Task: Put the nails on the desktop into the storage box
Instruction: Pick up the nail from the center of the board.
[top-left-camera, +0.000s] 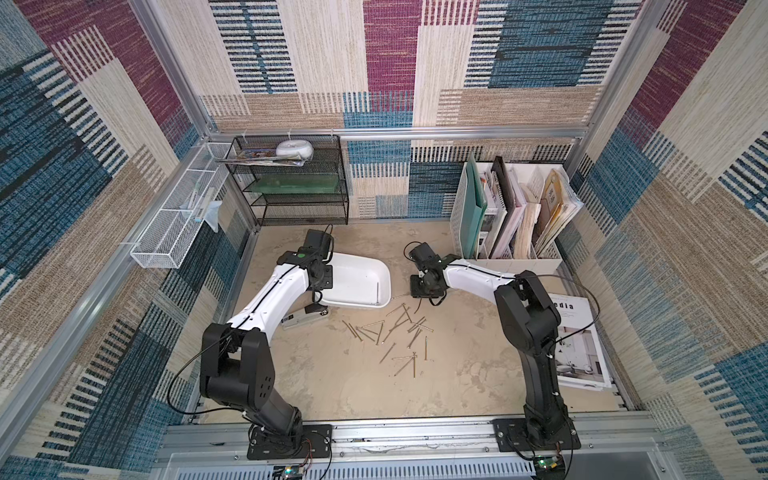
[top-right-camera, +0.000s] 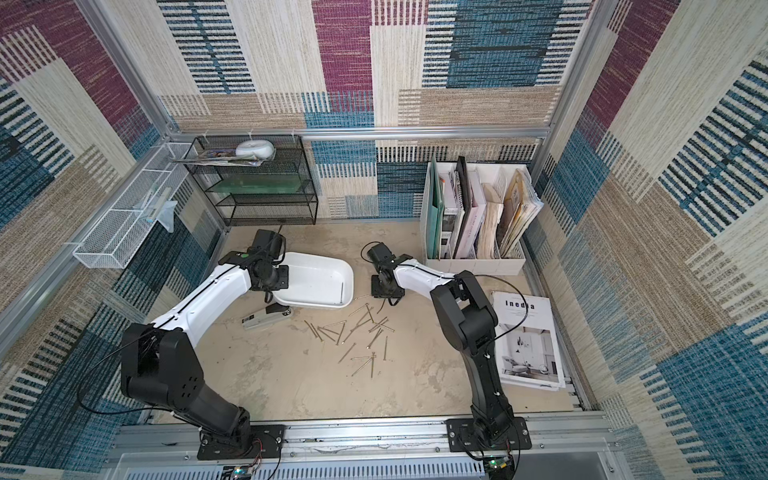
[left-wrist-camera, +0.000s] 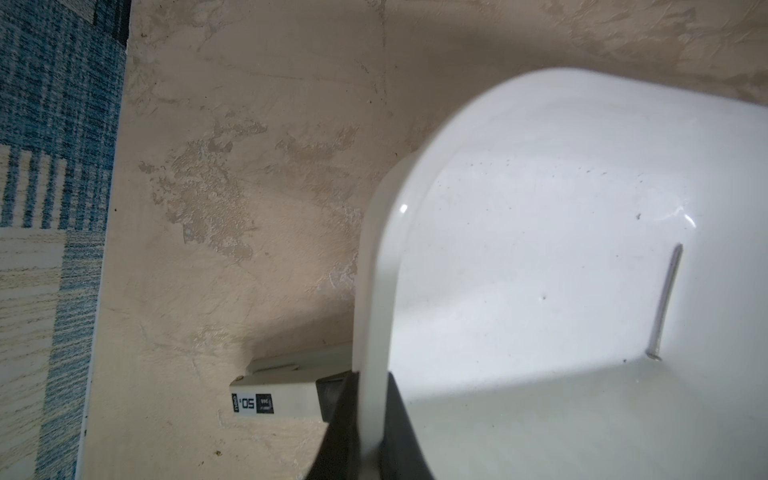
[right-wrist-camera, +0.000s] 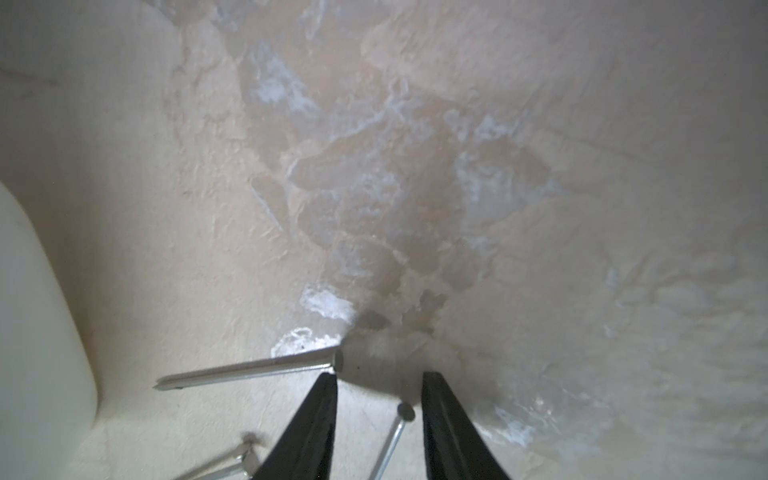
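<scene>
The white storage box (top-left-camera: 361, 274) (top-right-camera: 320, 278) sits on the beige desktop (top-left-camera: 332, 386), and my left gripper (top-left-camera: 319, 308) (left-wrist-camera: 370, 415) is shut on its near-left wall. A single nail (top-left-camera: 377, 291) (left-wrist-camera: 666, 299) lies inside the box. Several more nails (top-left-camera: 395, 336) (top-right-camera: 357, 336) are scattered on the desktop in front of it. My right gripper (top-left-camera: 426, 291) (right-wrist-camera: 379, 376) hangs open just right of the box, low over the desktop. Between its fingers lies a nail (right-wrist-camera: 392, 436), untouched. Another nail (right-wrist-camera: 249, 368) lies just past one fingertip.
A grey-white stapler (top-left-camera: 301, 319) (left-wrist-camera: 274, 399) lies by the box's near-left corner. At the back stand a black mesh shelf (top-left-camera: 291, 178) and a white file holder (top-left-camera: 511, 216). A magazine (top-left-camera: 577, 340) lies at the right, and a white wire basket (top-left-camera: 178, 216) hangs on the left wall.
</scene>
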